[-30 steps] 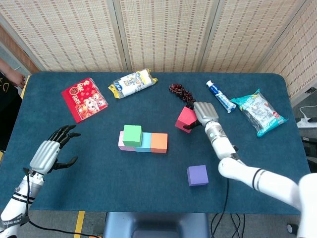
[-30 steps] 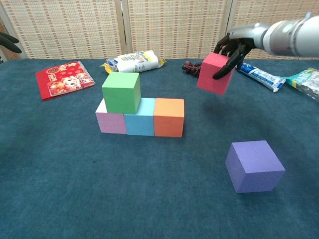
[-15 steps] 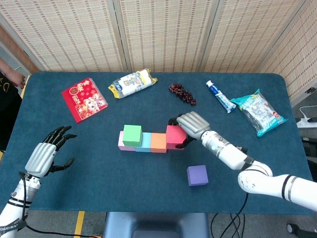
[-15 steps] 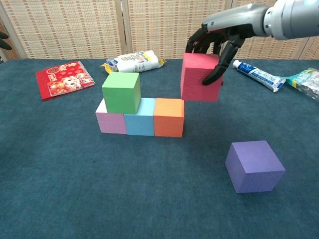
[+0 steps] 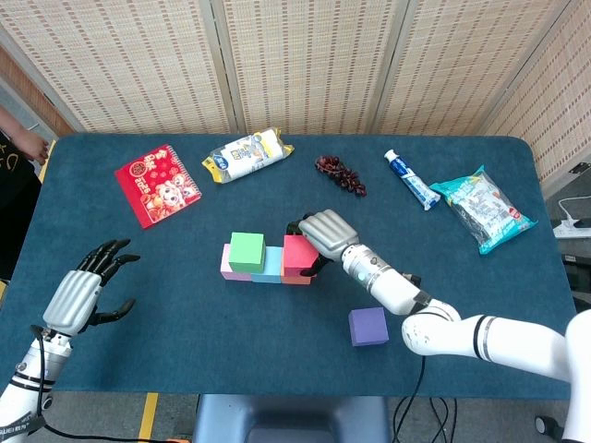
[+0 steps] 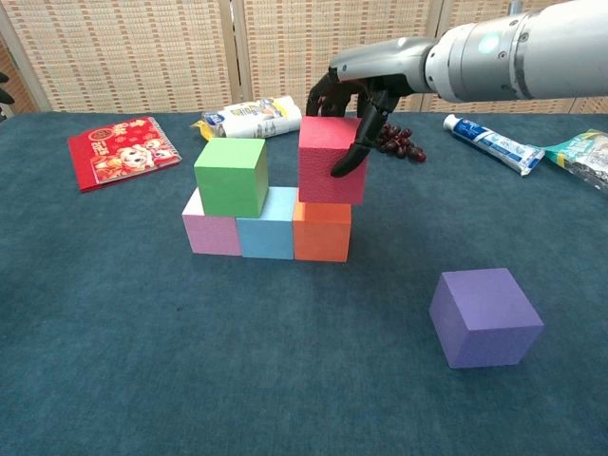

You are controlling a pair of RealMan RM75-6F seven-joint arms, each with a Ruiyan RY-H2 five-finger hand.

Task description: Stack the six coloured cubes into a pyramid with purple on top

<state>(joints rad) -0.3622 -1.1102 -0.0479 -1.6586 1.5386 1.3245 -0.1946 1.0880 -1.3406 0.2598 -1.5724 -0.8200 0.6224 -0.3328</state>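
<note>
A pink cube (image 6: 212,232), a light blue cube (image 6: 266,231) and an orange cube (image 6: 321,237) stand in a row. On the pink and blue ones rests a green cube (image 6: 231,176) (image 5: 247,251). My right hand (image 6: 351,95) (image 5: 322,231) grips a red cube (image 6: 330,160) (image 5: 296,255) from above, right over the orange cube. Whether red and orange touch I cannot tell. The purple cube (image 6: 484,315) (image 5: 368,326) lies alone at the front right. My left hand (image 5: 88,288) hovers open far to the left.
Along the back lie a red booklet (image 5: 157,183), a white snack bag (image 5: 247,154), dark grapes (image 5: 341,173), a toothpaste tube (image 5: 410,179) and a teal packet (image 5: 482,209). A person's arm (image 5: 20,140) shows at the far left edge.
My right hand has carried the red cube leftward, from beside the row to just above the orange cube. The left hand has drifted slightly toward the front edge.
</note>
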